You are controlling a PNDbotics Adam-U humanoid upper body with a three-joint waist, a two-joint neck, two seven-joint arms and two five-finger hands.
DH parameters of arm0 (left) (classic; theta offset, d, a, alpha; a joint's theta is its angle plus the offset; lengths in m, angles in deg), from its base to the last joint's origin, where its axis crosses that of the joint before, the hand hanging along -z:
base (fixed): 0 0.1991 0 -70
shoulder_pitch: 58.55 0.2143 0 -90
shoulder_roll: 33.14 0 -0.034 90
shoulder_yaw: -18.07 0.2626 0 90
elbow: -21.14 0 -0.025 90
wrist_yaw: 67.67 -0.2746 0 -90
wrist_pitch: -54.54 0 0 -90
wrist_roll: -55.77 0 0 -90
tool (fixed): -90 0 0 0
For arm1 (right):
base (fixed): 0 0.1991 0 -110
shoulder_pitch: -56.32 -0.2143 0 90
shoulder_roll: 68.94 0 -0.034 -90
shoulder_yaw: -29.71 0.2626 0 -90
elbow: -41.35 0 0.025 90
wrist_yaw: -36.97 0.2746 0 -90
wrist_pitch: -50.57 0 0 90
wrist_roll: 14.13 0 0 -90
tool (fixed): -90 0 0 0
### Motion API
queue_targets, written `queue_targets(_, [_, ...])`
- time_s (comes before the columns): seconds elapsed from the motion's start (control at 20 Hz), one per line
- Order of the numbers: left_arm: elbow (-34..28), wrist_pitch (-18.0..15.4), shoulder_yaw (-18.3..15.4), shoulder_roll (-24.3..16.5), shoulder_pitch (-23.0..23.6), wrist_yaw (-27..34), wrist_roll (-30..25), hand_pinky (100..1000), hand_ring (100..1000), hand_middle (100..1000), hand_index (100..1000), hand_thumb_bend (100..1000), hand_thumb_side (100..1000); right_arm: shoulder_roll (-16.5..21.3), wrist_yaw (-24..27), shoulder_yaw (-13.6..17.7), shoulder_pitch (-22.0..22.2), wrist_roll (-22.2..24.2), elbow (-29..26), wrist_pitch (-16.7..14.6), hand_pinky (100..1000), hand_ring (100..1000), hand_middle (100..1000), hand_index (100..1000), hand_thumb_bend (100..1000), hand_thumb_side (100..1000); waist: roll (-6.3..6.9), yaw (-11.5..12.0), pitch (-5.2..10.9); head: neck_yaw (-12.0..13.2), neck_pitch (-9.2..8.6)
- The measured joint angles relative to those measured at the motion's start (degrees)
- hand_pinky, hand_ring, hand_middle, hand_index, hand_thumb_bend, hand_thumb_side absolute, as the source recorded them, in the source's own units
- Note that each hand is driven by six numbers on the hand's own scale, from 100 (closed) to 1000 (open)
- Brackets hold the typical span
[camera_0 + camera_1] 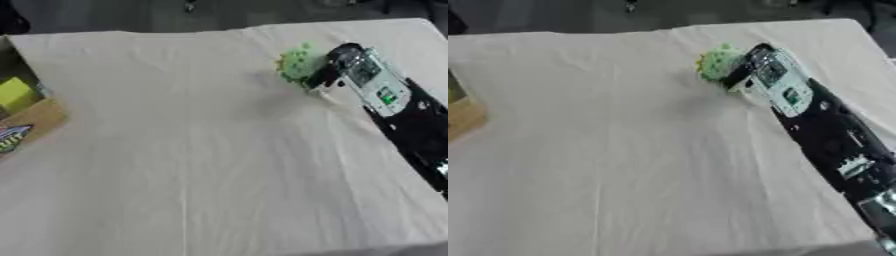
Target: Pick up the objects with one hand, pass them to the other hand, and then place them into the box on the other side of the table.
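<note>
A pale green, bumpy object [296, 62] lies on the cloth-covered table [192, 150] at the far right. My right hand [350, 62] comes in from the lower right, its black and silver arm [833, 140] stretched along the table's right edge. The hand sits against the green object's right side, touching or partly covering it. Motion blur hides how the hand stands on it. A cardboard box [39, 120] sits at the table's left edge, with a yellow block [15, 93] in it. My left hand shows in neither view.
A small printed logo is on the box's near side. The beige cloth has long creases running toward the front edge. Dark floor lies beyond the far edge of the table.
</note>
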State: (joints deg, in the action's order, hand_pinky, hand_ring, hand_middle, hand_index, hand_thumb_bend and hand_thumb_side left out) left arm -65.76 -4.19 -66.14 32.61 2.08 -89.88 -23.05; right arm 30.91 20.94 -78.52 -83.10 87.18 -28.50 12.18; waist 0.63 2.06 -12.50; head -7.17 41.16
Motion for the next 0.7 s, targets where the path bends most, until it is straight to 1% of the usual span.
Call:
queue_targets(0.25, [0.00,0.10,-0.09,0.00,0.10,0.02,0.10,615,745,665,812,171,559,1.10,0.44,1.05,1.11,-2.41,-4.40,0.29,800,658,528,598,100,100,0.01,-0.19,0.00,0.04,-0.01])
queue_targets(0.35, [-0.01,0.12,-0.17,0.00,0.10,0.04,0.12,615,745,665,812,171,559,1.43,0.67,1.85,1.81,-3.91,-7.01,0.34,768,624,517,583,100,105,0.03,-0.28,0.00,0.08,-0.01])
queue_targets(0.45, [-0.03,0.11,-0.30,0.00,0.11,0.09,0.13,614,744,665,811,173,557,1.72,0.68,2.68,2.78,-6.25,-10.50,0.36,750,607,500,572,100,100,0.05,-0.35,0.00,0.21,-0.02])
queue_targets(0.5, [-0.07,0.10,-0.30,0.00,0.11,0.13,0.14,613,744,665,811,174,554,1.75,0.68,3.04,3.33,-7.70,-12.66,0.29,728,582,491,565,100,100,0.08,-0.41,0.00,0.26,-0.02])
queue_targets(0.7, [-0.54,-0.13,-0.31,0.00,0.11,0.31,0.31,612,743,664,810,176,547,1.78,-0.02,3.47,6.17,-14.56,-22.83,-0.65,697,554,485,562,100,100,0.40,-0.53,0.00,0.32,-0.03])
